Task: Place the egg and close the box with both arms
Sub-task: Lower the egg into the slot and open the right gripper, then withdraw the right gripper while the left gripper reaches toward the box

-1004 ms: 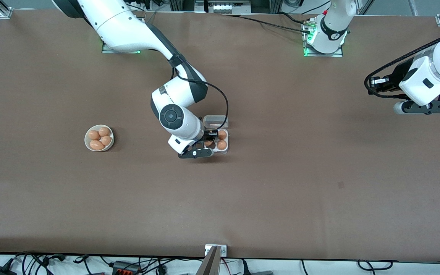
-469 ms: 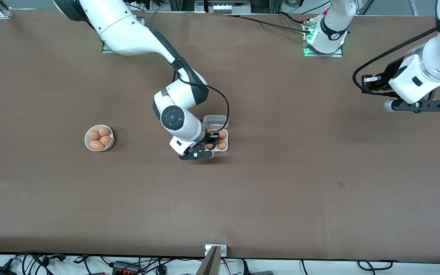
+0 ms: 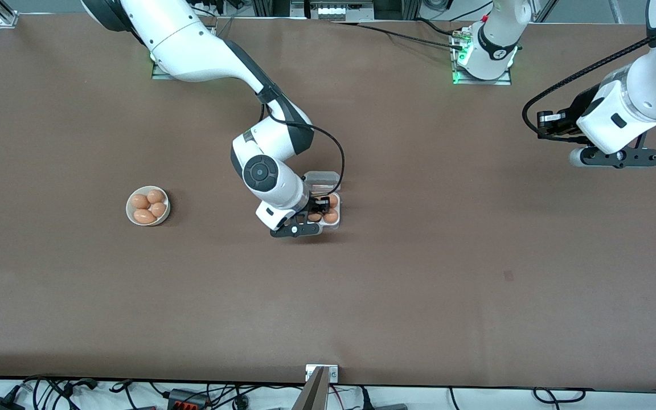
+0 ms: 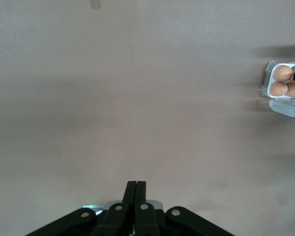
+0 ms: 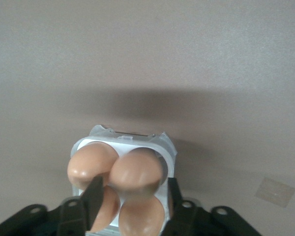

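The clear box (image 3: 336, 225) sits mid-table with its lid (image 3: 321, 179) open, lying on the side away from the front camera. My right gripper (image 3: 312, 218) is low over the box. In the right wrist view its open fingers (image 5: 93, 199) straddle one tan-orange egg (image 5: 140, 216), with three more eggs (image 5: 136, 172) in the other cells of the box (image 5: 123, 138). My left gripper (image 3: 618, 156) is shut and empty, up in the air over the left arm's end of the table. Its wrist view (image 4: 136, 186) shows the box (image 4: 271, 81) far off.
A round white bowl (image 3: 164, 215) with several eggs stands toward the right arm's end of the table. The brown tabletop is bare around the box. A metal bracket (image 3: 321, 373) sits at the table edge nearest the front camera.
My right gripper has shifted slightly toward the left arm's end over the box. My left arm has moved a little toward the bases and the table's middle.
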You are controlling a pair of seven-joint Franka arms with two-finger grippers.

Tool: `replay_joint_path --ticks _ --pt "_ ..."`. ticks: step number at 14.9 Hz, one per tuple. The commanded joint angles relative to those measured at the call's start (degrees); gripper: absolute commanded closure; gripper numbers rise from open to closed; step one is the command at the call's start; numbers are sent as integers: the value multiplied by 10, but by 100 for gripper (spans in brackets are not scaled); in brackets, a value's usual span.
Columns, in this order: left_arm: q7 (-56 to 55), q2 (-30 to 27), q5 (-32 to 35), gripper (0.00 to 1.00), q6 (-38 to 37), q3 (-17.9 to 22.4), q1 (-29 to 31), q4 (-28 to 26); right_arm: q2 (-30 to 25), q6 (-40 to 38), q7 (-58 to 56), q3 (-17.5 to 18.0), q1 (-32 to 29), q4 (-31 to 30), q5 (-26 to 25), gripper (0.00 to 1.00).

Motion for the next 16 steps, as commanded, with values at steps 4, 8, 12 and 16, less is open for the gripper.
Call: replay_joint_path --ticks 4,8,12,16 --pt "-7 6 -8 97 -7 -2 -36 14 -38 -27 10 -9 -4 13 -10 0" --pt "-9 19 -57 97 1 -2 -64 14 -107 -102 4 -46 -11 14 -52 0" --pt "-10 30 -81 97 18 -2 -83 10 -180 -193 -1 -119 -25 13 -59 0" --pt "-81 42 -81 97 57 -1 -141 5 -230 -254 -93 -149 -77 14 -59 0"
